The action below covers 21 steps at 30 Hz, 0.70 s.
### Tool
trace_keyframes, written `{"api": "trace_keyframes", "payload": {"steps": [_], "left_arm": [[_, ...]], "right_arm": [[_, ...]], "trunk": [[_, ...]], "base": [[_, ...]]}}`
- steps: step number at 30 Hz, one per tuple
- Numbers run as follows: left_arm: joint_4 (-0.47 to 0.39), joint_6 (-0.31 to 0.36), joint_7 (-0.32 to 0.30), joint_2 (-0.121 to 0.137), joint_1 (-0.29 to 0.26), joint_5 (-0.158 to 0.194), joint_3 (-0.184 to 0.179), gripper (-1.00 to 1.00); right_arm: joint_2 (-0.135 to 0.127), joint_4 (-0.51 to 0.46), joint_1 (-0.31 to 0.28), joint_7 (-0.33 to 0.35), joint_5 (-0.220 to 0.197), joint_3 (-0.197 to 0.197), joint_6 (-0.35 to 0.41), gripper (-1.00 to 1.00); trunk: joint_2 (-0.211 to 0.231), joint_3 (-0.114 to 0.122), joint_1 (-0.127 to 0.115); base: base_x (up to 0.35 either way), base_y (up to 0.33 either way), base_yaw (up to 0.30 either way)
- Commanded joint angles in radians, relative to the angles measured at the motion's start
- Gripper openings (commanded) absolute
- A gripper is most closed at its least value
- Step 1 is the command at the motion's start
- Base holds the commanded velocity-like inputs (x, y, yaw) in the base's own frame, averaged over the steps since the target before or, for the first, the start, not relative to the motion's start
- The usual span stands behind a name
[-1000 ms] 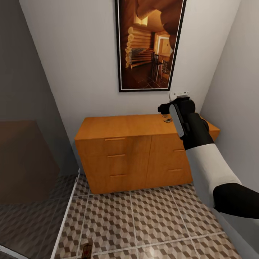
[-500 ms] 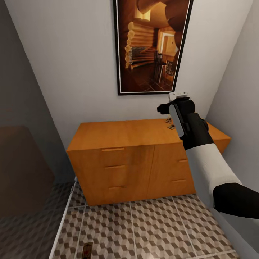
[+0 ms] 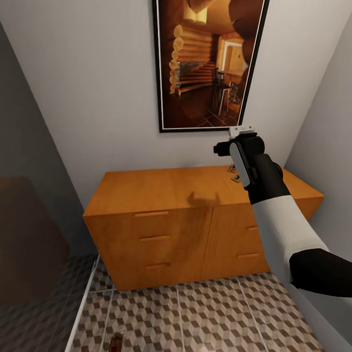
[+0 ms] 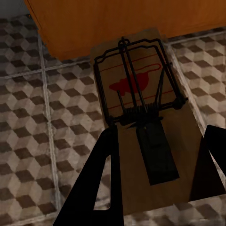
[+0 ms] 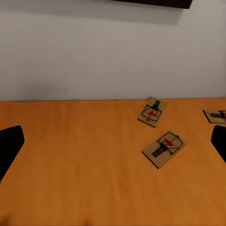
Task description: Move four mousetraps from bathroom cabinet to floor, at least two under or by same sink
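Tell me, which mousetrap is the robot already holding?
The mousetrap between the left gripper's dark fingers, held over the bathroom floor. The other three mousetraps lie untouched on the cabinet top.

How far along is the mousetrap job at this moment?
Nothing looks placed yet. One mousetrap sits between the fingers of the left claw, above the bathroom floor. Three mousetraps lie on the cabinet, with the open right claw facing them. None of the four is set down on the floor yet.
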Motion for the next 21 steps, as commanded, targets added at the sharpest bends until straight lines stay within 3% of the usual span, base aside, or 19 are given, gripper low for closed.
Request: {"api": "trace_keyframes", "payload": {"steps": [1,4,9,21], "left_arm": [[0.003,0.001,-0.002,0.004,0.007,0.008,-0.01,-1.0],[0.003,0.027,-0.004,0.022,0.046,0.008,-0.01,-1.0],[0.003,0.038,-0.005,0.032,0.084,0.008,-0.01,-1.0],[0.003,0.042,-0.004,0.034,0.099,0.008,-0.01,-1.0]], "right_arm": [[0.0,0.0,-0.001,-0.009,-0.01,0.001,0.003,1.0],[0.0,0.0,-0.001,-0.009,-0.01,0.002,0.003,1.0],[0.0,0.0,0.0,-0.009,-0.01,0.002,0.003,1.0],[-0.001,0.0,0.003,-0.011,-0.009,0.002,0.004,1.0]], "trunk": [[-0.001,-0.001,0.0],[-0.001,-0.001,0.0],[-0.001,-0.001,0.0],[-0.001,-0.001,0.0]], "base": [[0.024,0.0,0.0],[0.012,0.0,0.0],[0.004,0.0,0.0],[0.0,0.0,0.0]]}}
